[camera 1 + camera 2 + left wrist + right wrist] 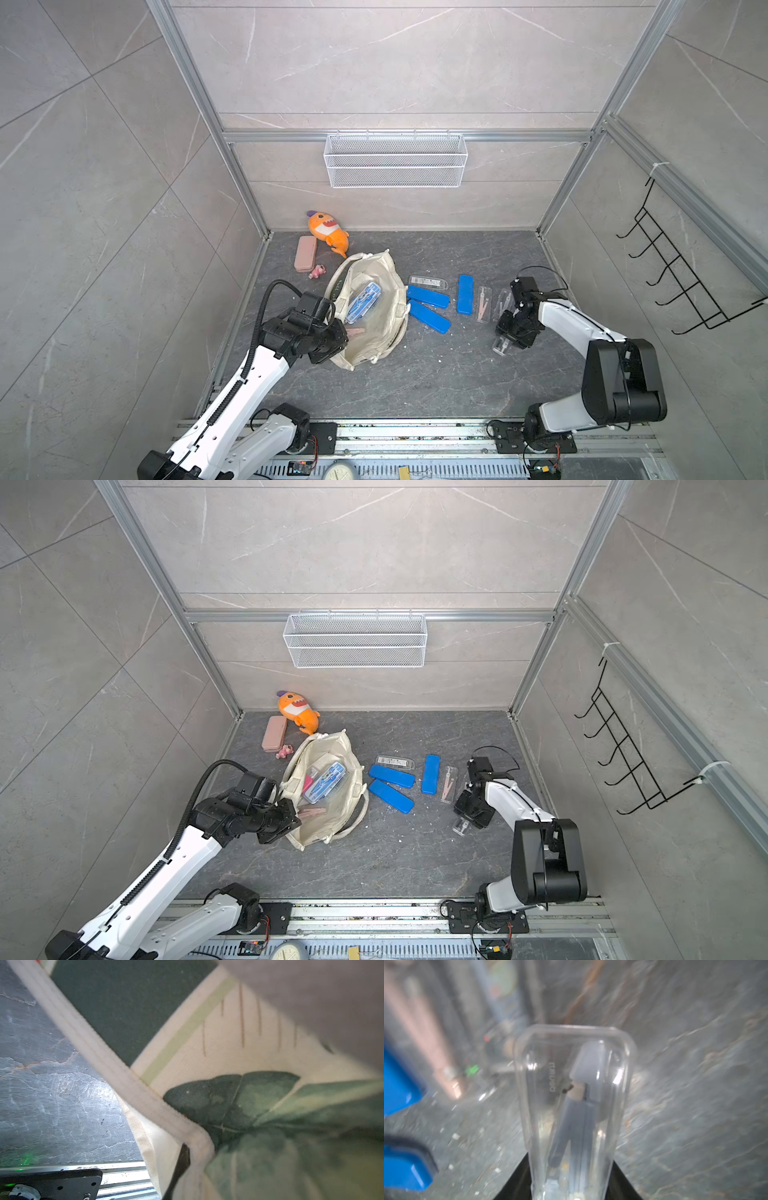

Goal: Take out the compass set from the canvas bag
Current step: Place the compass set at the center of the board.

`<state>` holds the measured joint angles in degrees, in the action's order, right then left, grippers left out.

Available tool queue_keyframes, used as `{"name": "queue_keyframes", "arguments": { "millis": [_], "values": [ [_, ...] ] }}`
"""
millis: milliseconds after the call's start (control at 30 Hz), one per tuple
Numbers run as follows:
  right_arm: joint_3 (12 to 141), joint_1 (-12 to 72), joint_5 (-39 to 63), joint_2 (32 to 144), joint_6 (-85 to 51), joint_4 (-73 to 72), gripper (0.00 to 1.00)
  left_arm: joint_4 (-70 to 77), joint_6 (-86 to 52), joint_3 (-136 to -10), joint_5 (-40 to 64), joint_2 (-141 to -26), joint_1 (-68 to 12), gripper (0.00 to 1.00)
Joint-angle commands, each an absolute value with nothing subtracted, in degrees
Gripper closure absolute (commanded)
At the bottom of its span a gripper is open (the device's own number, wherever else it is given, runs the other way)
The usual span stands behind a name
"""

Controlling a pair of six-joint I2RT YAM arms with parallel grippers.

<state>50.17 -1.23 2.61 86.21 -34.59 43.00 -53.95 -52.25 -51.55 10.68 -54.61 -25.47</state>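
Placement looks like the step in hand: the right gripper [503, 341], right of centre in both top views, is clamped on a clear compass case [573, 1093] close over the surface [415, 374]. It is best lowered flat, clear of the blue cases [428, 309], before release. The left gripper [337, 332] is pinched together on the canvas bag [386, 332] rim. Only the top views show a blue compass set [325, 782] lying inside the bag; only the right wrist view shows the grey compass in the held case
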Motion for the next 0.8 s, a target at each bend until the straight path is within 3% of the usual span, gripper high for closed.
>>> {"name": "queue_keyframes", "arguments": {
  "millis": [0,233,533,767],
  "values": [
    [53.2,-5.7,1.6,89.0,-29.1,43.2,0.69,-54.7,-51.4,-52.8,11.5,-54.8,-25.5,1.00],
    [60.3,-10.3,-1.0,95.5,-25.2,44.3,0.68,-54.2,-51.4,-52.5,11.9,-54.8,-25.5,1.00],
    [70.0,-10.5,-5.4,104.2,-21.6,47.7,0.66,-54.6,-51.2,-53.0,12.1,-55.1,-25.5,1.00],
    [69.8,-10.5,-4.2,102.0,-22.5,47.5,0.37,-54.8,-51.4,-53.0,12.1,-55.1,-25.5,1.00]
  ]
}}
